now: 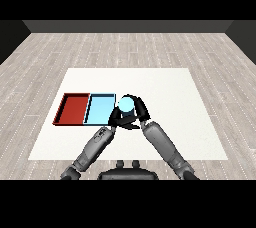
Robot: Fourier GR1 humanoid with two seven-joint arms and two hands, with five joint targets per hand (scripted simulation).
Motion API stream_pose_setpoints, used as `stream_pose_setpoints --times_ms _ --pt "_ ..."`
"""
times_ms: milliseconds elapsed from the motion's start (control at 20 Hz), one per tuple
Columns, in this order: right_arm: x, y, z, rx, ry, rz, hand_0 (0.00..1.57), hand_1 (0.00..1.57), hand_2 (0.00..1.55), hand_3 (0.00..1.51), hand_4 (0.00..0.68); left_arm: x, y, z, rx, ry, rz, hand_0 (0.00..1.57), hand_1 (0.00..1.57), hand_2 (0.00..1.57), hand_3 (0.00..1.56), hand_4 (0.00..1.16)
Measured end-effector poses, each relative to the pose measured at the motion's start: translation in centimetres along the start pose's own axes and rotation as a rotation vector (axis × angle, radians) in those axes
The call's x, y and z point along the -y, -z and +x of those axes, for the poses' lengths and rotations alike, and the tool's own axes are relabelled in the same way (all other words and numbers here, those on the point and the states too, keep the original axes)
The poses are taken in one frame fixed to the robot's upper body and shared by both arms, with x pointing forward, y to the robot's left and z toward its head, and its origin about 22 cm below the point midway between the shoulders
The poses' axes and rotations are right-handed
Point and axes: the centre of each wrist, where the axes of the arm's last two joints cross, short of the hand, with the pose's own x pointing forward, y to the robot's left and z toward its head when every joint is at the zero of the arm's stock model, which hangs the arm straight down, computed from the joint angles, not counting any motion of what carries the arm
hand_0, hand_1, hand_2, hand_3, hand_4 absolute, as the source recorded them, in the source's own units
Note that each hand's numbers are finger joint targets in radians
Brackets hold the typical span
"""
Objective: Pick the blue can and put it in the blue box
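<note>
- so there's a big white square counter (165,122) sitting in the middle of the frame, on a grey wood-plank floor (125,47) that runs up to the dark wall at the top
- left of centre on the counter you've got two shallow rectangular trays lying side by side and touching: a red tray (72,108) on the left and a light blue tray (99,108) right next to it on its right side
- the light blue cylindrical can (125,104) is just right of centre-left, just to the right of the light blue tray; you're looking down on its round top, and it looks like it's held up rather than resting down in the tray, though honestly can't tell for sure from this angle
- the right hand (136,114), black, comes up from the lower right on its grey forearm, and its fingers (141,106) are curled round the can, wrapping it from the right and from below
- the left hand (115,118) comes in from the lower left on its own grey forearm and sits just below and left of the can, right by the blue tray's lower right corner; it's bunched up against the other hand, so can't tell if its fingers are spread, curled or touching the can
- both forearms make a kind of upside-down V meeting at the can
</note>
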Motion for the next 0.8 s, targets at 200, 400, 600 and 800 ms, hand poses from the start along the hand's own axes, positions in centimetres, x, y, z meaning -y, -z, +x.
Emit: stream_pose_setpoints --times_ms 200,400,600,800 --pt "-0.3 0.1 -0.3 0.01 0.013 0.007 1.55 1.55 1.46 1.38 0.573 0.9 0.5 0.2 -0.007 0.027 0.036 0.0 0.0 0.44 0.0 0.76" --pt "-0.6 -0.1 -0.5 0.003 0.029 0.009 1.49 1.49 1.46 1.38 0.565 1.4 0.0 -0.1 -0.018 0.002 0.064 1.57 1.57 1.57 1.53 1.15" --pt "-0.5 0.2 -0.7 0.002 0.034 0.003 1.5 1.5 1.46 1.38 0.556 1.0 0.2 -0.3 -0.019 0.016 0.078 1.57 1.57 1.57 1.49 1.15" --pt "0.0 0.5 -1.0 0.002 0.059 0.0 1.47 1.47 1.42 1.35 0.48 1.1 0.5 -0.8 -0.001 0.025 0.106 1.57 1.57 1.56 1.48 1.14"
